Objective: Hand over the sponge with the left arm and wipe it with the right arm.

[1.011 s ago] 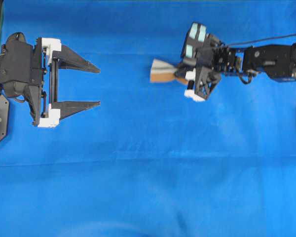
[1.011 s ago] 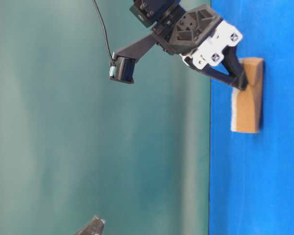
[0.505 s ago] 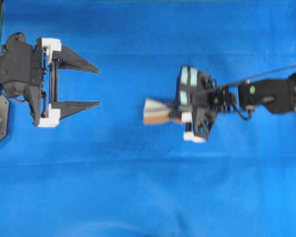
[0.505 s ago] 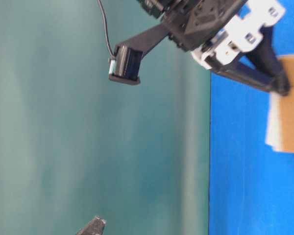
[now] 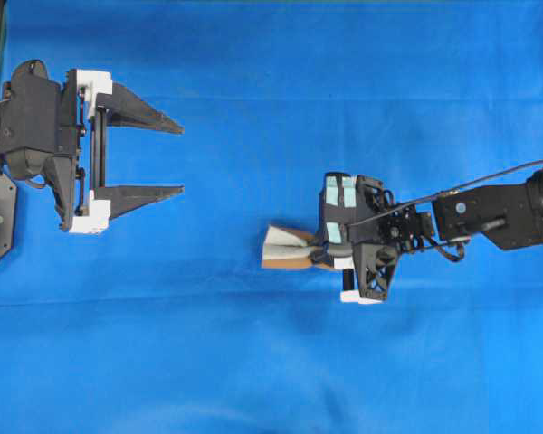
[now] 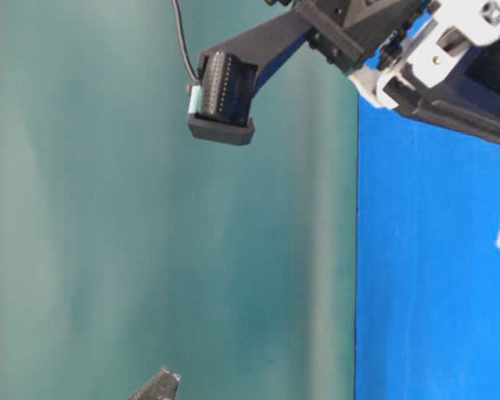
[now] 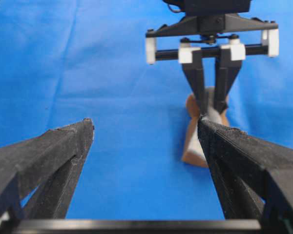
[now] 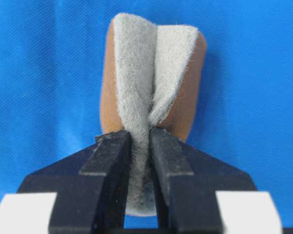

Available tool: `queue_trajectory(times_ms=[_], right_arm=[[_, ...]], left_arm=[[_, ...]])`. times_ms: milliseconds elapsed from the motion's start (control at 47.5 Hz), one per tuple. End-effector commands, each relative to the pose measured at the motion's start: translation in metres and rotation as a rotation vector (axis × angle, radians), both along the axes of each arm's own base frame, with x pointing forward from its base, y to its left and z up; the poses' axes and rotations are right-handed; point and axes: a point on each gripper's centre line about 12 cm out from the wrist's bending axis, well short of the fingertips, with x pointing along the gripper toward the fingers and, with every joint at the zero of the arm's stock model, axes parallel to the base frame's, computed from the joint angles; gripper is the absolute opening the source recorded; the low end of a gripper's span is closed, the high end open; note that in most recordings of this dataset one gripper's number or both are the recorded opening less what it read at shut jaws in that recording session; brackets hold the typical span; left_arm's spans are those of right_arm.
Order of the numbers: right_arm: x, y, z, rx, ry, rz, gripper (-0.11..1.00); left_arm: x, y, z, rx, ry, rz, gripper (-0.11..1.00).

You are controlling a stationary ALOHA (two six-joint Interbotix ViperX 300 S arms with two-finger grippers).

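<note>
Wiping step underway: right gripper [image 5: 324,259] pinches the sponge [image 5: 285,248] against the blue cloth [image 5: 253,362]; left gripper [image 5: 167,155], at ten o'clock, gapes empty. Next, a steady stroke.

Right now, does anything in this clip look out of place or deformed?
Yes: the sponge is pinched into a fold by the right gripper, its grey scouring face creased inward. The left gripper sits open and empty.

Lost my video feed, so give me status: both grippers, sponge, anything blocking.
Right gripper shut on the sponge, pad pinched and folded. Left gripper open, empty, apart from it. Blue cloth around the sponge bare, nothing blocking.
</note>
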Motion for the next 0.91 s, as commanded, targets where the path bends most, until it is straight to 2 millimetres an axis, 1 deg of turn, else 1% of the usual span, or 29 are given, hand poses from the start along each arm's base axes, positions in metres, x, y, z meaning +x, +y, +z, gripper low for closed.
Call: queue_trajectory(times_ms=[0,189,274,316,526,716,884], right_arm=[[0.006,-0.023,0.009,-0.009,-0.028,-0.048,0.2],[0.003,-0.082,0.011,-0.056,-0.034,-0.153,0.2],[0.001,-0.098,0.013,-0.069,-0.038,-0.182,0.2],[0.0,-0.102,0.013,-0.072,-0.039,-0.19,0.19],[0.002,-0.103,0.015,-0.077,-0.057,-0.185,0.19],[0.004,-0.091,0.015,-0.074,-0.066,-0.154,0.19],[0.003,-0.086,0.013,-0.066,-0.06,-0.148,0.2]], left_arm=[[0.001,0.0,0.005,-0.002,-0.02,0.0,0.92],[0.001,0.0,0.005,-0.003,-0.02,0.0,0.92],[0.001,-0.001,0.005,-0.003,-0.022,-0.002,0.92],[0.001,-0.001,0.005,-0.003,-0.022,-0.003,0.92],[0.001,-0.001,0.005,-0.003,-0.022,-0.003,0.92],[0.001,-0.002,0.004,-0.002,-0.02,-0.005,0.92],[0.001,-0.001,0.004,0.004,-0.02,-0.005,0.92]])
